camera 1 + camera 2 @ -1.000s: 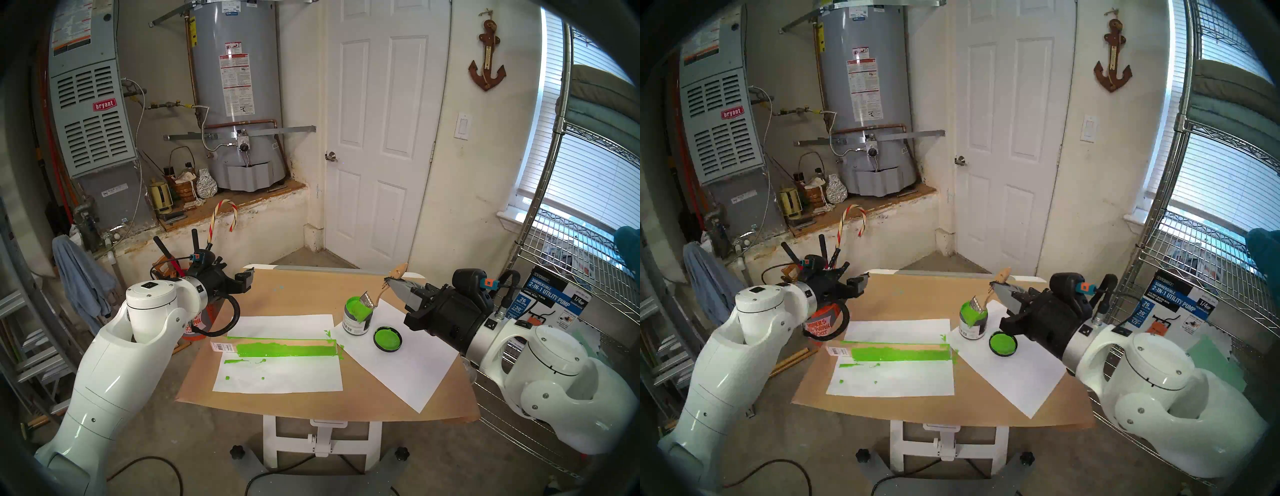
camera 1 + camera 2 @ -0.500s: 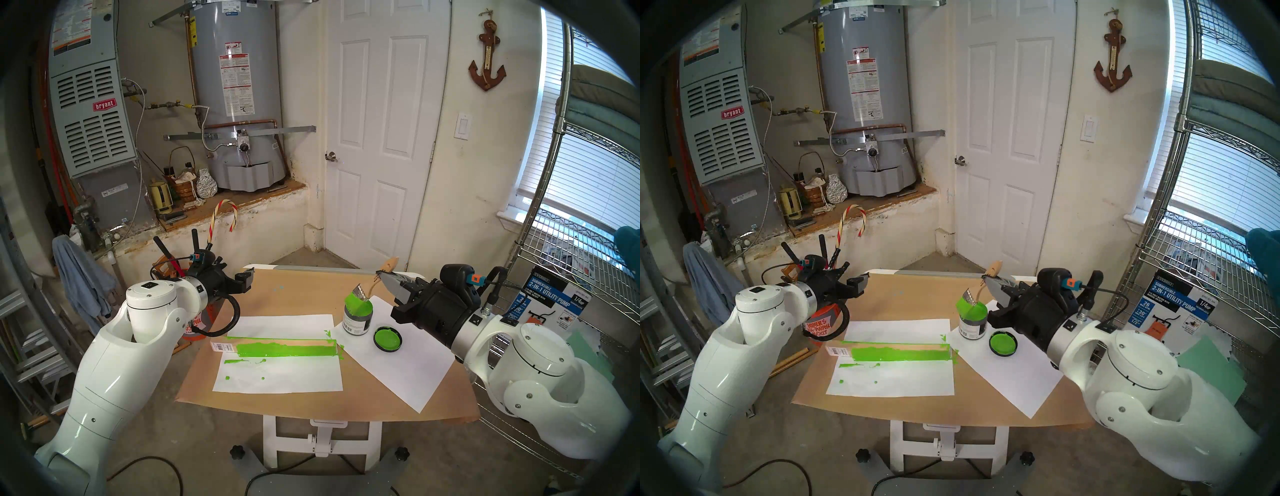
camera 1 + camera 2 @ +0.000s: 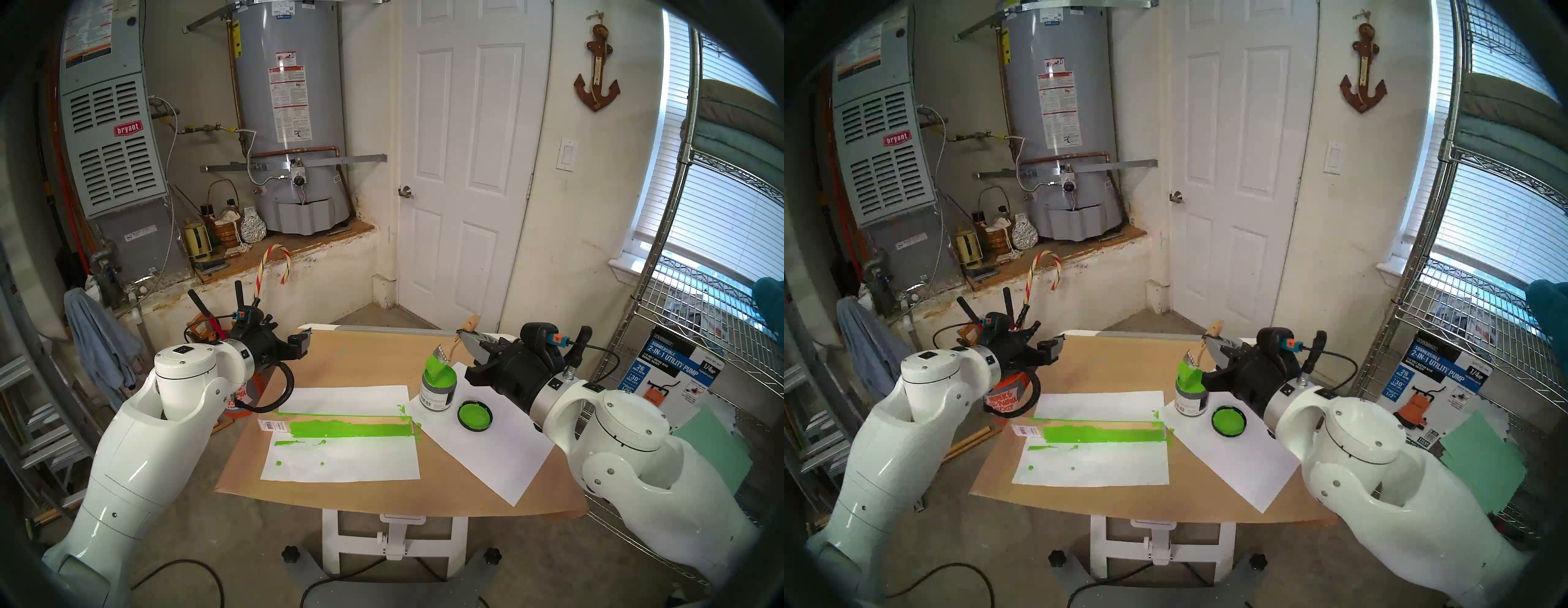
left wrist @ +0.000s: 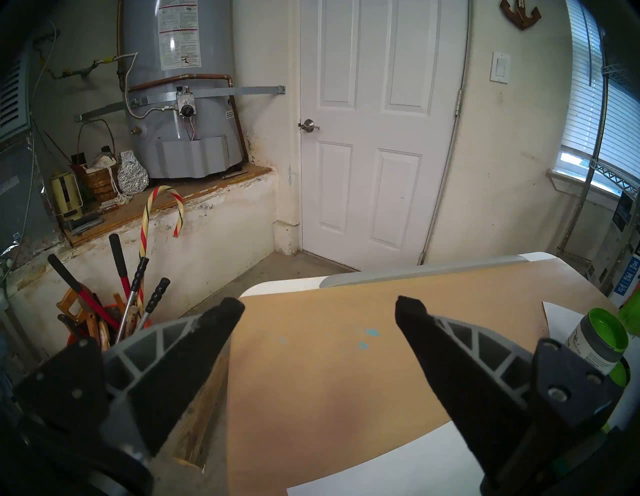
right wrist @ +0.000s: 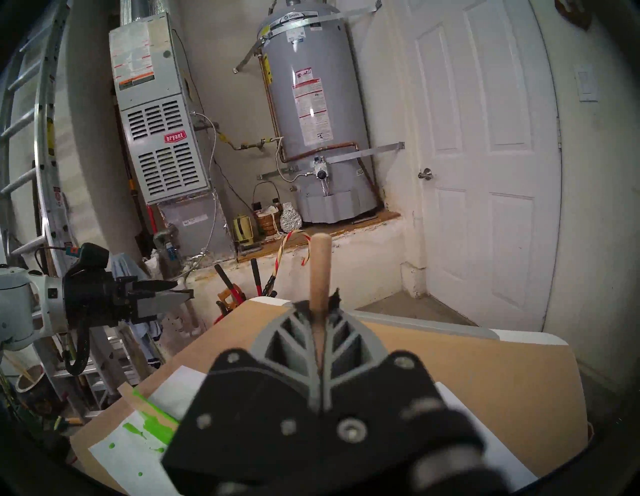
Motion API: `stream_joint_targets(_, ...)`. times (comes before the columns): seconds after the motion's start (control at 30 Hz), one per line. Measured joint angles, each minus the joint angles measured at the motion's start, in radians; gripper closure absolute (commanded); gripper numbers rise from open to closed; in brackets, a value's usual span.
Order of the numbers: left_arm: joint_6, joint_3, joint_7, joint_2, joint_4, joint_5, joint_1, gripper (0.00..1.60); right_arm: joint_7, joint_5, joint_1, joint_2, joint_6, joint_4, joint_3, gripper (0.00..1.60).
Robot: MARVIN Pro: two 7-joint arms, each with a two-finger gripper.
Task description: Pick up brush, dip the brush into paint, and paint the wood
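Observation:
My right gripper (image 3: 463, 336) is shut on the pale wooden handle of the brush (image 3: 441, 354), seen end-on in the right wrist view as the handle (image 5: 319, 270) sticking up between the closed fingers. The green-coated bristles (image 3: 433, 367) slant down into the mouth of the open paint jar (image 3: 437, 392), which stands on a white sheet. The wood (image 3: 352, 428), a long strip mostly coated green with a barcode sticker at its left end, lies across the table's middle. At the table's far left corner my left gripper (image 4: 318, 308) hangs open and empty.
The jar's black lid (image 3: 475, 415), green inside, lies just right of the jar. One white paper sheet lies under the wood, smeared green. A bucket of tools (image 4: 117, 311) stands off the table's left. A wire shelf (image 3: 700, 339) stands close to my right arm.
My right gripper has carried the brush left and a little up. The bristles went from hanging over the jar's right side to slanting into its mouth. The left arm has not moved.

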Motion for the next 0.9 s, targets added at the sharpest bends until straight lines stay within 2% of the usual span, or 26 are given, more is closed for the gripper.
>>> stream_joint_targets(0.23, 0.0, 0.0, 0.0, 0.0, 0.0, 0.0, 0.0, 0.0, -0.015, -0.074, 0.082, -0.09, 0.053, 0.073, -0.056, 1.6)
stream_joint_targets(0.4, 0.0, 0.0, 0.0, 0.0, -0.001, 0.0, 0.0, 0.0, -0.025, -0.087, 0.118, -0.115, 0.071, 0.1, -0.073, 1.6)
stream_joint_targets(0.67, 0.0, -0.001, 0.0, 0.0, -0.001, 0.0, 0.0, 0.0, -0.03, -0.07, 0.127, -0.123, 0.072, 0.092, -0.045, 1.6)
stream_joint_targets(0.9, 0.0, -0.001, 0.0, 0.0, -0.001, 0.0, 0.0, 0.0, -0.014, -0.044, 0.102, -0.108, 0.064, 0.074, -0.013, 1.6)
